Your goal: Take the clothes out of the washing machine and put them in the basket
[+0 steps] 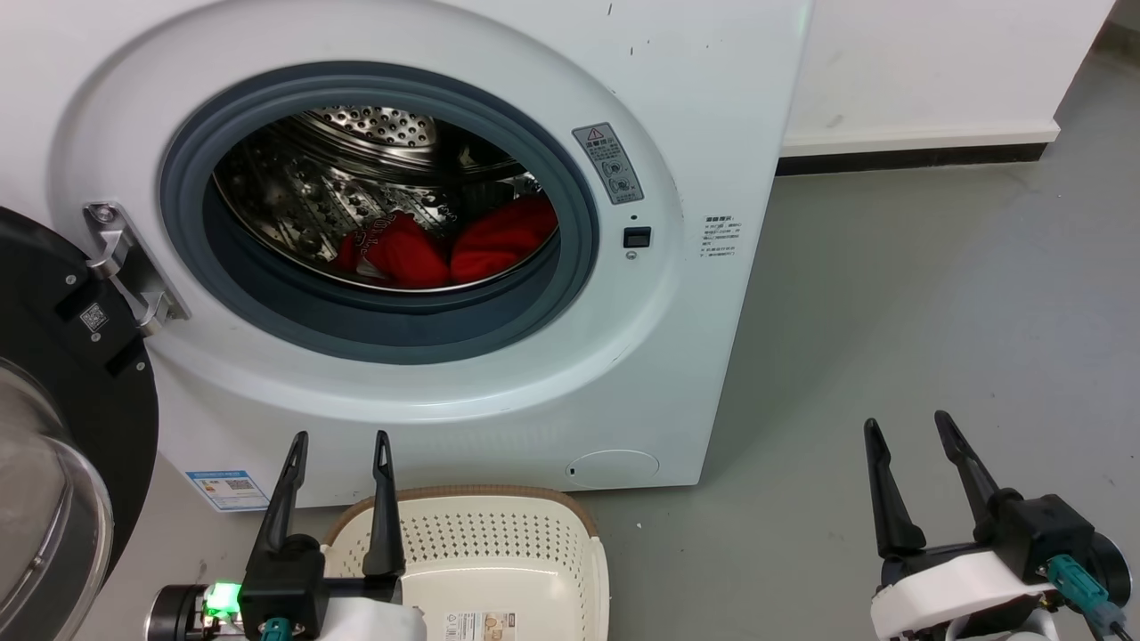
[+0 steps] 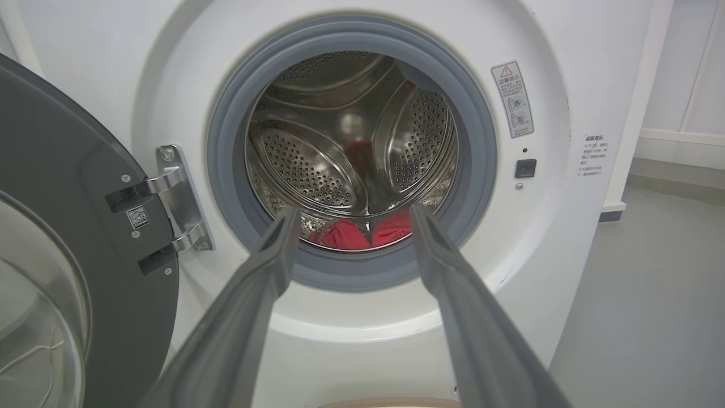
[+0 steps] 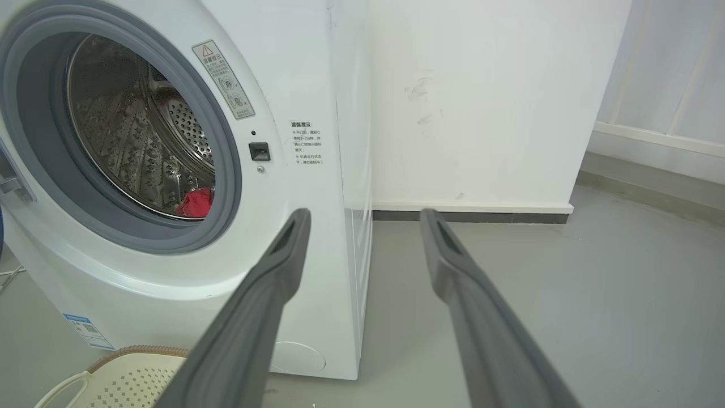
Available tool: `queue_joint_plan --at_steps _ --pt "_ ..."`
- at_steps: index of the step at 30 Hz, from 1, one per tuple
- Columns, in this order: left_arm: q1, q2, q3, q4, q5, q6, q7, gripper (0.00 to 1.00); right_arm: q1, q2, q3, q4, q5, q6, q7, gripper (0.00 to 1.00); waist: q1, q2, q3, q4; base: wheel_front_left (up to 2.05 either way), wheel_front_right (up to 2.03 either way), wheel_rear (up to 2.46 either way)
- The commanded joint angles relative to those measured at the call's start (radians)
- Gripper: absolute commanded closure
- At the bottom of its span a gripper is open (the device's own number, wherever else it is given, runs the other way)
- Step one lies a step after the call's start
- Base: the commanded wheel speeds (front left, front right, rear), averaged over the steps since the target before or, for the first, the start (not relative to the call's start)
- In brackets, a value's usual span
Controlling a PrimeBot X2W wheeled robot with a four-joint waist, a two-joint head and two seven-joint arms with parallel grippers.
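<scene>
Clothes (image 1: pixel 445 249) low in washer (image 1: pixel 695 133) drum (image 1: pixel 303 196), seemingly two bundles, partly hidden behind seal (image 1: pixel 392 325). Basket (image 1: pixel 499 543) near, at washer foot. Left gripper (image 1: pixel 341 436) and right gripper (image 1: pixel 906 420) spread wide, empty. Send left over seal, dip, pinch thick fold.

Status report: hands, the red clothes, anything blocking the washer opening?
Left hand open, empty, beside cream perforated plastic basket. Right hand open, empty. Two red fabric garments in steel drum of white front-loading washing machine. Black-framed glass door open; nothing blocking.
</scene>
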Motion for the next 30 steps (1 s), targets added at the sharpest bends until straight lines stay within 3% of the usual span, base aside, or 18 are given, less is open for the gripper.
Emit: queue_joint_plan --at_steps 1,20,26,30 --pt "0.007 -0.001 0.005 0.0 0.004 -0.001 -0.007 0.0 -0.005 0.002 -0.002 0.004 0.003 -0.001 -0.002 0.0 0.0 -0.0001 0.0 0.0 0.0 0.0 0.0" --pt "-0.001 -0.024 0.041 0.039 -0.025 -0.055 -0.005 0.0 -0.033 0.002 -0.002 0.036 -0.013 -0.001 -0.002 0.0 0.0 -0.0001 0.015 -0.011 0.0 0.0 0.0" --pt "-0.062 -0.025 0.074 0.079 -0.042 -0.096 -0.005 0.0 -0.064 0.001 -0.018 0.011 -0.002 -0.001 -0.002 0.0 0.0 -0.0001 0.096 -0.031 0.0 0.0 0.0" --pt "-0.149 0.014 0.106 0.135 -0.037 -0.135 -0.005 0.0 -0.091 0.002 -0.019 -0.011 -0.011 -0.001 -0.002 0.0 0.0 -0.0001 0.191 -0.058 0.0 0.0 0.0"
